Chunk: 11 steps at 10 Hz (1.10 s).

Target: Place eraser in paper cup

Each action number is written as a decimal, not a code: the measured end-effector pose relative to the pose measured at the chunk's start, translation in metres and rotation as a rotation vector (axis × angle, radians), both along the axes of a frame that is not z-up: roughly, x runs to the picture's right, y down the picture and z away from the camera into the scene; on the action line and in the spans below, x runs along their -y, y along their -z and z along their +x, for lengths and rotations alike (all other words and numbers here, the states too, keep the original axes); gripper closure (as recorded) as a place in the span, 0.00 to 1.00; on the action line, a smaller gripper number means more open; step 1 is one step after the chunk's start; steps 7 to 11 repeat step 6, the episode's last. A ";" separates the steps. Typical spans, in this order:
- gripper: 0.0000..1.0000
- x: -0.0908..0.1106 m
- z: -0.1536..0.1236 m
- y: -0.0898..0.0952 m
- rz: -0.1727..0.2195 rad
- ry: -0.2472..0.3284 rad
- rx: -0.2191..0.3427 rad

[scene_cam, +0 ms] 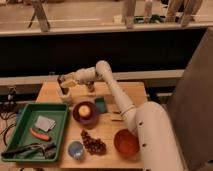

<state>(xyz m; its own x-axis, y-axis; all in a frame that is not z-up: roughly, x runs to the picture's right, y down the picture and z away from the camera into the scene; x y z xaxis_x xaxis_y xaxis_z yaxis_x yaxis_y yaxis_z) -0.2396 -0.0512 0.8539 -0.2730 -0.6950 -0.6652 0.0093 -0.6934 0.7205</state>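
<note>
Eraser [70, 83], a small pale block, was being let go by the opening jaws of the gripper [65, 82] at the far left corner of the wooden table [125, 90], its arm stretched across from the right. Directly below the jaws stood the paper cup [65, 95], mouth up, apparently lined up so the release would drop the block straight in. Well to the jaws' near side lay a green tray [22, 132], a dark bowl [86, 112] and an orange bowl [126, 142], none in the way.

Wooden table [125, 95], dark wall behind, pale ledge, perhaps railing posts above, claw [62, 80] over table's far left
</note>
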 end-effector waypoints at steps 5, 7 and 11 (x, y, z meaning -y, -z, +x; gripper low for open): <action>0.29 -0.002 -0.002 -0.002 0.016 0.011 -0.008; 0.34 -0.002 -0.003 -0.001 0.015 0.011 -0.006; 0.34 -0.002 -0.003 -0.001 0.015 0.011 -0.006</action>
